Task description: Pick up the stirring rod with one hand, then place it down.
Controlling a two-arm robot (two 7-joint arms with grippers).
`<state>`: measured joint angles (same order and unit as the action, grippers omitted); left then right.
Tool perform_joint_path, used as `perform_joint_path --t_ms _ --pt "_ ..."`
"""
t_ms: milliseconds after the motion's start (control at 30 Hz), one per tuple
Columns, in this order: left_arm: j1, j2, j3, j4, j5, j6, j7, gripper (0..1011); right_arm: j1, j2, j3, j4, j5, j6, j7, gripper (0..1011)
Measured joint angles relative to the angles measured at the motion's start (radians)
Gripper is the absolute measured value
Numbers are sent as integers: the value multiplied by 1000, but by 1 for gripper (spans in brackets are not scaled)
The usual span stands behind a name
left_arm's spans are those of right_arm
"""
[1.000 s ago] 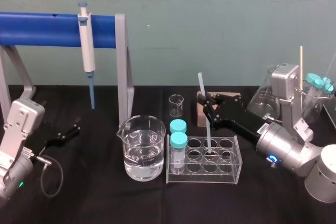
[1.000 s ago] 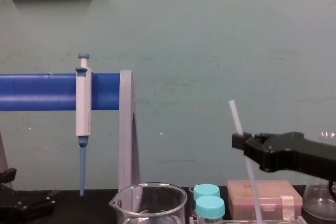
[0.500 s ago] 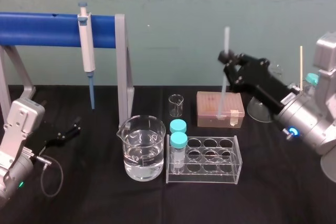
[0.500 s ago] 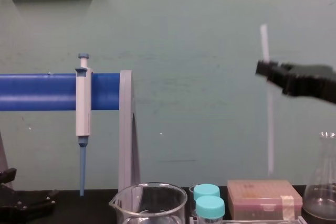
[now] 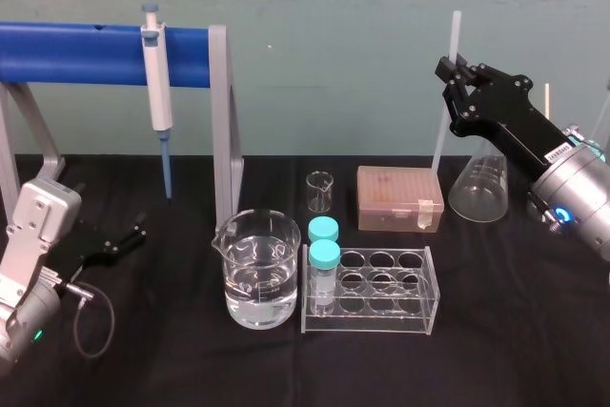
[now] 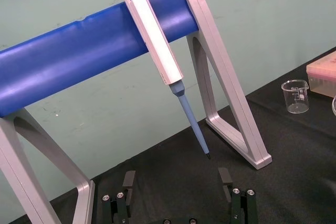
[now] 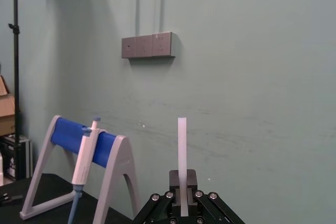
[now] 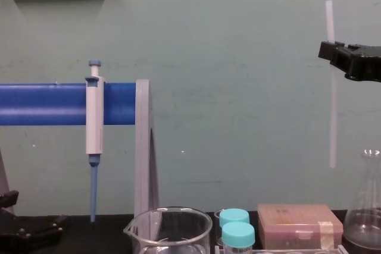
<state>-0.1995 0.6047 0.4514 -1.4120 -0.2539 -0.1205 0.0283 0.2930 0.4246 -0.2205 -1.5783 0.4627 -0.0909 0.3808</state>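
My right pincer (image 5: 450, 76) clamped on rod (image 5: 439, 135), rod near upright, high above box (image 5: 400, 199), beside flask (image 5: 477, 193). Lower slowly, keep tip clear of flask rim, release only once rod rests. Left pincer (image 5: 133, 233) parked low at left, fingers apart.

One stirring rod (image 8: 333, 117), one pipette (image 5: 158, 83), two beakers (image 5: 255, 274), two teal-capped vials (image 5: 324, 278), one flask (image 5: 477, 188), one rack (image 5: 381, 295)

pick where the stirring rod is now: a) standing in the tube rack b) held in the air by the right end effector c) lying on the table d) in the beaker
b: the right end effector is shut on the stirring rod, holding it upright with its lower end clear of the table; the left end effector sits open at far left.
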Motion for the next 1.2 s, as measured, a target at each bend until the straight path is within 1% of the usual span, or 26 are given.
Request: perform_joint_path --t_ms 467,1200 --pt "0 0 0 0 0 0 0 1000 -7 -14 17 -2 -16 20 -8 66" --pt "0 0 0 0 0 0 0 1000 -20 -17 27 -13 -23 36 -8 65"
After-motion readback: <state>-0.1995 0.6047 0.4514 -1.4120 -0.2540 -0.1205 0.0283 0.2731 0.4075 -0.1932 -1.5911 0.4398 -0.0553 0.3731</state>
